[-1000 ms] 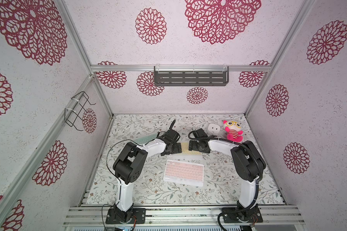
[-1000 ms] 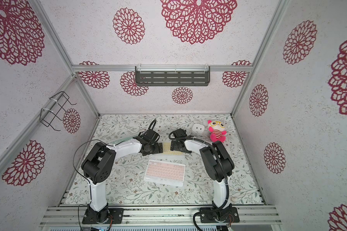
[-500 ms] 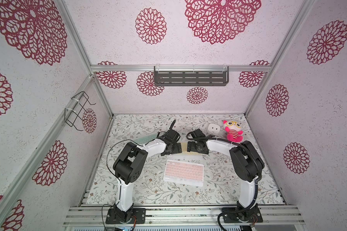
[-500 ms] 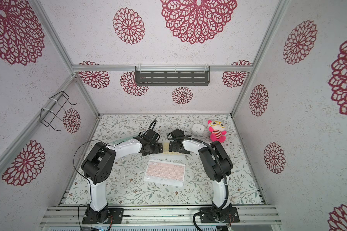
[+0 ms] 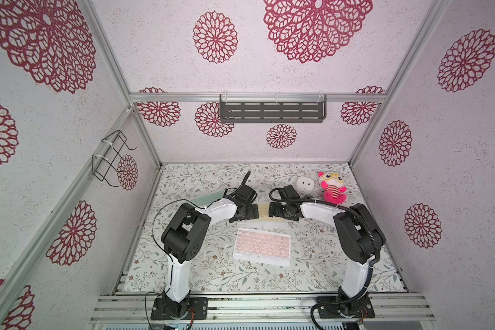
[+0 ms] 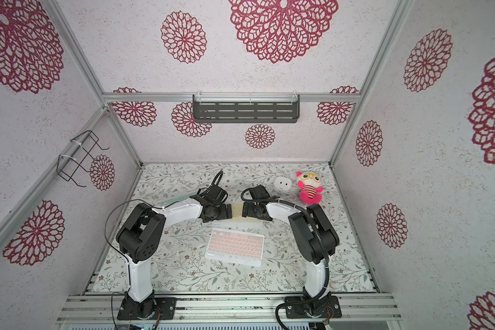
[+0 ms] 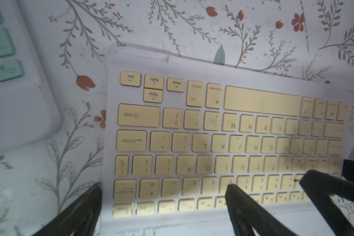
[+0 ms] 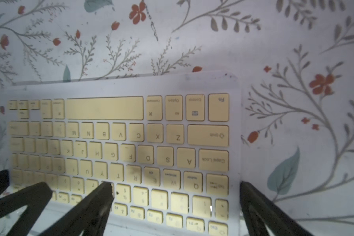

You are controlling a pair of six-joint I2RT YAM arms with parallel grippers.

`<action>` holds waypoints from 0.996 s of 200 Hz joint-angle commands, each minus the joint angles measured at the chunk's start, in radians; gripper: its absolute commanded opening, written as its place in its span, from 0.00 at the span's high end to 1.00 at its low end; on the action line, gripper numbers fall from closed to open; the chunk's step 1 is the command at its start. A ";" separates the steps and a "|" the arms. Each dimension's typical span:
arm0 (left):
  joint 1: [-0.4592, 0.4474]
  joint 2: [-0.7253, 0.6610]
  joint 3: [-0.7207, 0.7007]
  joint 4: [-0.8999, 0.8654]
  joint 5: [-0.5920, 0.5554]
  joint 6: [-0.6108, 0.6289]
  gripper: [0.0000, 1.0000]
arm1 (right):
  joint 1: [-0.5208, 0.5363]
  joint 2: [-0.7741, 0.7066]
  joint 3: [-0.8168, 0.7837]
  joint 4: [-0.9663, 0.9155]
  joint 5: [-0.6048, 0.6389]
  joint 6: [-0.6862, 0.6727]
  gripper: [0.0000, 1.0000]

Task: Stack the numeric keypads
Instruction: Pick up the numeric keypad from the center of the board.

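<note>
Left wrist and right wrist views showed left tool (image 7: 161,188) and right tool (image 8: 176,185) gaping wide, empty, straddling yellow keypad's (image 7: 213,126) short ends, probably for a joint lift.

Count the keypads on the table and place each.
3. The pink keypad lies front centre; the yellow keypad lies just behind it; the mint green keypad sits left of that, partly hidden under the left arm.

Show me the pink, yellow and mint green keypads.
flat white-framed pink-keyed keypad (image 5: 262,247): in a top view, middle of its keys.
flat white-framed yellow-keyed keypad (image 7: 201,143): left wrist view, on the L key.
flat white-framed mint-green-keyed keypad (image 7: 3,43): left wrist view, on a green key.
</note>
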 commanded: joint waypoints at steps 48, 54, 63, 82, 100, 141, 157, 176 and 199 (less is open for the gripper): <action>-0.024 0.038 -0.013 0.094 0.138 -0.001 0.03 | 0.017 -0.025 -0.116 0.216 -0.510 0.005 0.01; -0.024 0.039 -0.015 0.101 0.141 0.000 0.02 | 0.012 -0.027 -0.126 0.228 -0.532 0.005 0.01; -0.024 0.039 -0.018 0.108 0.147 0.002 0.02 | 0.005 -0.028 -0.141 0.245 -0.559 0.006 0.01; -0.022 0.040 -0.027 0.128 0.158 0.004 0.03 | -0.009 -0.025 -0.170 0.286 -0.618 0.018 0.01; -0.018 0.043 -0.038 0.152 0.178 0.000 0.03 | -0.023 -0.021 -0.204 0.339 -0.665 0.039 0.01; -0.009 0.051 -0.054 0.182 0.211 -0.015 0.02 | -0.046 -0.012 -0.251 0.439 -0.720 0.091 0.01; -0.004 0.057 -0.061 0.182 0.216 -0.027 0.03 | -0.054 -0.011 -0.257 0.450 -0.723 0.099 0.01; 0.003 0.063 -0.069 0.180 0.227 -0.039 0.03 | -0.061 -0.010 -0.265 0.471 -0.733 0.111 0.01; 0.006 0.071 -0.075 0.174 0.244 -0.041 0.03 | -0.073 -0.009 -0.281 0.523 -0.763 0.143 0.01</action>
